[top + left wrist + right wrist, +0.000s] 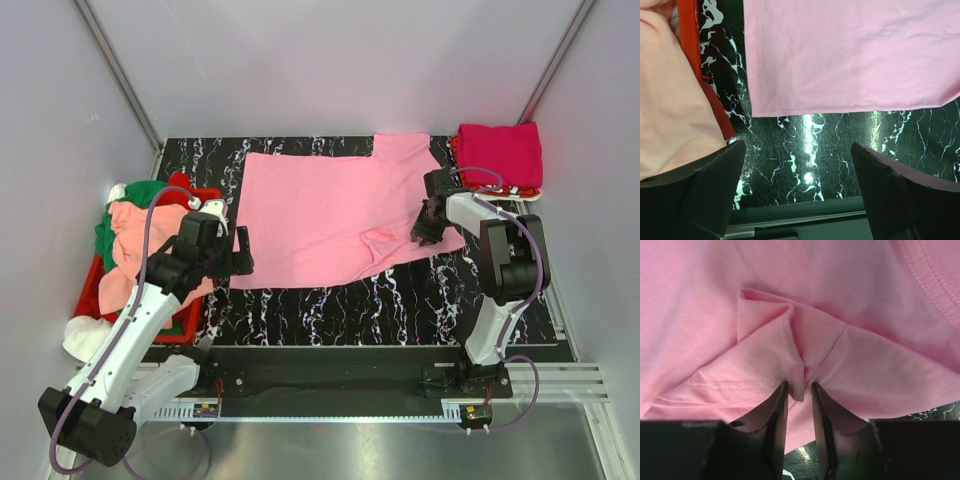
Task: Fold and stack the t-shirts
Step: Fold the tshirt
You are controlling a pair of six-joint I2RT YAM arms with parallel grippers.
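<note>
A light pink t-shirt [330,215] lies spread flat across the black marbled table [400,300]. At its right side, near the sleeve, my right gripper [428,228] is closing around a raised fold of the cloth; the right wrist view shows that fold [800,375] between the two fingertips of the gripper [799,390], not yet squeezed. My left gripper [238,250] hangs open by the shirt's near left corner [760,107]. In the left wrist view only bare table shows between its fingers, around the gripper [797,165]. A folded magenta t-shirt [500,155] rests at the far right.
A red crate [185,325] at the left holds a heap of shirts: salmon [135,250], green [140,195] and white [80,335]. In the left wrist view the salmon cloth [670,100] and crate rim [687,35] sit close to the left finger. Grey walls enclose the table.
</note>
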